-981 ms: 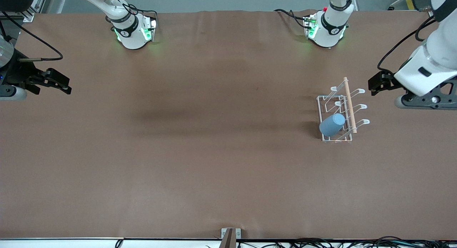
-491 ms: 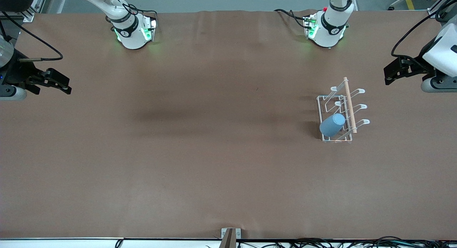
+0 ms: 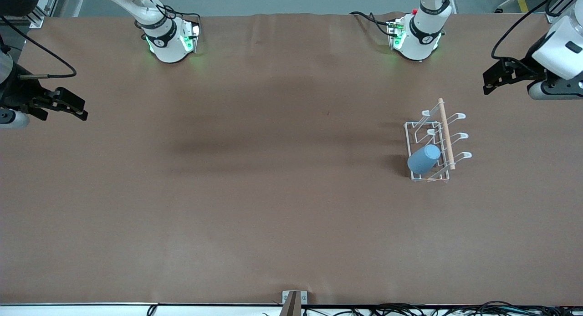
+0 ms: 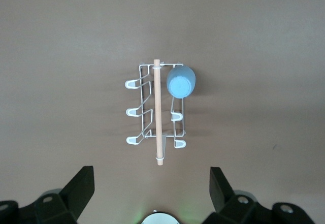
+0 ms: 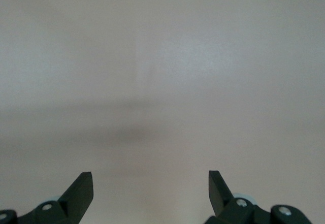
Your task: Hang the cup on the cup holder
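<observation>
What moved: the left tool (image 3: 491,81) has gone up and back since a second ago, away from the cup holder (image 3: 436,140), toward the left arm's end of the surface. The right tool (image 3: 75,107) has moved only a tiny bit. The cup (image 3: 424,159) and the cup holder have not moved.

Right tool: it hangs over the right arm's end of the surface (image 3: 273,193). Its two fingers are spread wide and hold nothing. This arm waits.

Cup: it is light blue and sits tipped on a prong of the cup holder, at the end nearer the front camera. The left wrist view shows its closed bottom (image 4: 181,82).

Cup holder: it is a white wire rack with a wooden rod (image 3: 446,134) on top. It stands toward the left arm's end of the surface. The other prongs are bare.

Left tool: its fingers are spread wide and hold nothing. It is up in the air, apart from the cup holder.

How the cup will handle: I think it is light, stiff plastic, smooth and a bit slippery. It will not break easily. A good grip is across its round side wall. I think the job looks done.

Surface and room: the surface is a flat brown cloth with soft creases. Cables (image 3: 410,309) lie along the edge by the front camera.
</observation>
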Available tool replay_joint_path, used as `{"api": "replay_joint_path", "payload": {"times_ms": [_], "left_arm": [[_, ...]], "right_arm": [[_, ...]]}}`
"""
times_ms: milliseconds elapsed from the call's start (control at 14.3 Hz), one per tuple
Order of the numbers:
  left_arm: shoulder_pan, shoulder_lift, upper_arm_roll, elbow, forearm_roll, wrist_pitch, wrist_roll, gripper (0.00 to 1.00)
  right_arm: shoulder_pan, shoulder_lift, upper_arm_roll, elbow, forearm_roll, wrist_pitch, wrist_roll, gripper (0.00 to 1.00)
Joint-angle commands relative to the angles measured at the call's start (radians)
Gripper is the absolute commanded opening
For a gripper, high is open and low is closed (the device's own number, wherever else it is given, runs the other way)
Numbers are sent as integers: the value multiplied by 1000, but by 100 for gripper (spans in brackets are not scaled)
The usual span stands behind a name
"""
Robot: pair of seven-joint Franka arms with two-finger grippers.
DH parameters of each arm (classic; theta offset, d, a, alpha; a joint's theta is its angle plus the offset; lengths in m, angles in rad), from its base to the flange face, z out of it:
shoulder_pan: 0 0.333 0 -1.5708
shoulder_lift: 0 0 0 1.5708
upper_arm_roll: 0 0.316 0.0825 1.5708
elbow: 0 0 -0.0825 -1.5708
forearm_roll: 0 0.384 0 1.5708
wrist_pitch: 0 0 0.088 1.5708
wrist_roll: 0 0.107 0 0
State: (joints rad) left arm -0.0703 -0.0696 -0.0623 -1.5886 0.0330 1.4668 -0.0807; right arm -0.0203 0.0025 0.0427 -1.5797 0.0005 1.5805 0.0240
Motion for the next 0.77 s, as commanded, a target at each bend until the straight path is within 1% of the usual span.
{"api": "replay_joint_path", "payload": {"times_ms": [0,280,631,701], "left_arm": [[-3,-47,4,-60,-13,29,18,100],[-5,-33,-2,-44,-16,24,22,100],[-14,22,-4,39,-15,23,45,100],[-14,27,-4,44,-16,23,44,100]], "right_arm": [[-27,-9,3,-8,13,4,-32,100],[-30,-10,3,-9,13,1,-35,100],[-23,-10,5,-8,12,-2,-33,100],[-23,-10,5,-8,12,-2,-35,100]]}}
